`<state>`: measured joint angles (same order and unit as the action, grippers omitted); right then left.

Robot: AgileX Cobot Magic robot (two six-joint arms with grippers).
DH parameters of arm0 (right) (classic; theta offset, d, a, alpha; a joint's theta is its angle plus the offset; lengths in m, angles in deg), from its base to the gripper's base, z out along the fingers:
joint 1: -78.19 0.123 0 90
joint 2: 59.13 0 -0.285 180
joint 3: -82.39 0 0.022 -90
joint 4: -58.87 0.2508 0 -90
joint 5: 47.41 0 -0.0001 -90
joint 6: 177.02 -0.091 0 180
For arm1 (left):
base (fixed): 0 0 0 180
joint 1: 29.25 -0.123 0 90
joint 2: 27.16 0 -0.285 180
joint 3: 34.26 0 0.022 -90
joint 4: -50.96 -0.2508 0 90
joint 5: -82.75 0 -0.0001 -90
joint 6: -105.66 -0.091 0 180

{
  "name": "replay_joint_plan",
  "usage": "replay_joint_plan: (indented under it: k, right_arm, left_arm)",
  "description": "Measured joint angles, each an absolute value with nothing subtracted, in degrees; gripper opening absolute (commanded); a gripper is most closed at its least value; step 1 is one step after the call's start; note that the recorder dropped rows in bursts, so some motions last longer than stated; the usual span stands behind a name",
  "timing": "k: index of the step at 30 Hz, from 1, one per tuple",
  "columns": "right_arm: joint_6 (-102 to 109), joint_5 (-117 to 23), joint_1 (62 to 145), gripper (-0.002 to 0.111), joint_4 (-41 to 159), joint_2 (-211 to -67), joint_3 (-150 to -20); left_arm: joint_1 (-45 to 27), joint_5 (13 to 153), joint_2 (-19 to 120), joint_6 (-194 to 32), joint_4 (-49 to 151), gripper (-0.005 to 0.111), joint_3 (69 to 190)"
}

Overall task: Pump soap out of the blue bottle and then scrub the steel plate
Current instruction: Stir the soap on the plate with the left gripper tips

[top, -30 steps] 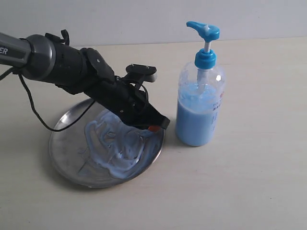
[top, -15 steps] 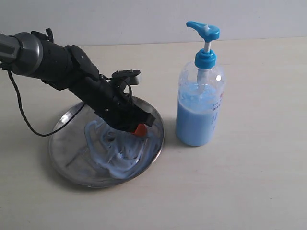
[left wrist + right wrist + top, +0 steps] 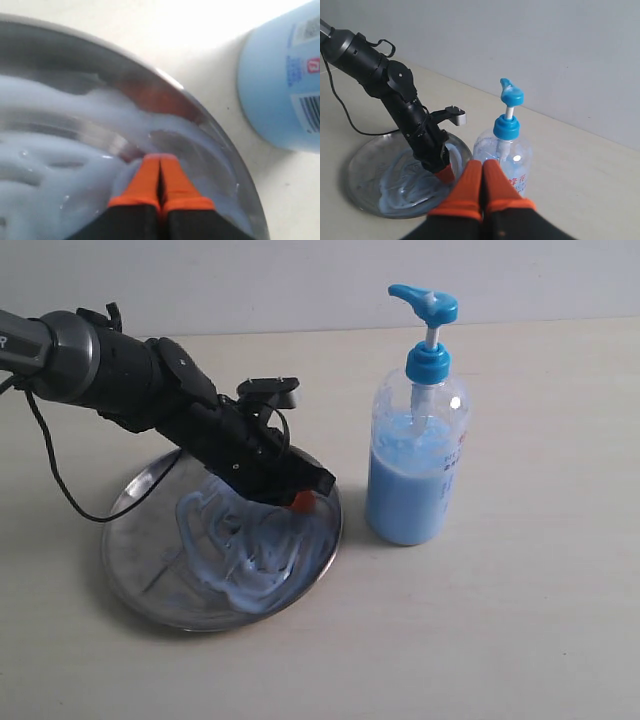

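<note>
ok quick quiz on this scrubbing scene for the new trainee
1. True or false: the left fingers are shut, with their tips down in the soap on the steel plate.
2. The blue bottle is: A) lying on its side, B) upright beside the plate, C) standing on the plate.
3. What do the right fingers hold?
Key: 1 true; 2 B; 3 nothing, they are shut with nothing between them.
</note>
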<state>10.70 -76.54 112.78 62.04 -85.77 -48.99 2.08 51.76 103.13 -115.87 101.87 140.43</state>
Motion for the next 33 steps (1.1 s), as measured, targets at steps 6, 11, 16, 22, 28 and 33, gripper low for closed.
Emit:
replay_joint_plan:
  k: [6,11,16,22,28,33]
  right_arm:
    - [10.7,-76.5,112.8,0.000,62.0,-85.8,-49.0]
    - [10.7,-76.5,112.8,0.000,62.0,-85.8,-49.0]
    - [10.7,-76.5,112.8,0.000,62.0,-85.8,-49.0]
    - [10.7,-76.5,112.8,0.000,62.1,-85.8,-49.0]
    - [10.7,-76.5,112.8,0.000,62.1,-85.8,-49.0]
    - [10.7,-76.5,112.8,0.000,62.1,-85.8,-49.0]
  left_arm:
    - [2.0,51.9,103.1,-114.8,100.1,0.000,140.4]
    - [1.7,49.3,103.1,-111.8,95.7,0.000,140.9]
    - [1.7,45.6,102.9,-110.5,94.1,0.000,140.9]
    - [1.7,41.8,102.9,-110.4,94.1,0.000,141.0]
    - [1.7,41.2,102.9,-110.3,95.1,0.000,141.0]
    - [1.7,43.3,103.0,-110.3,96.8,0.000,141.0]
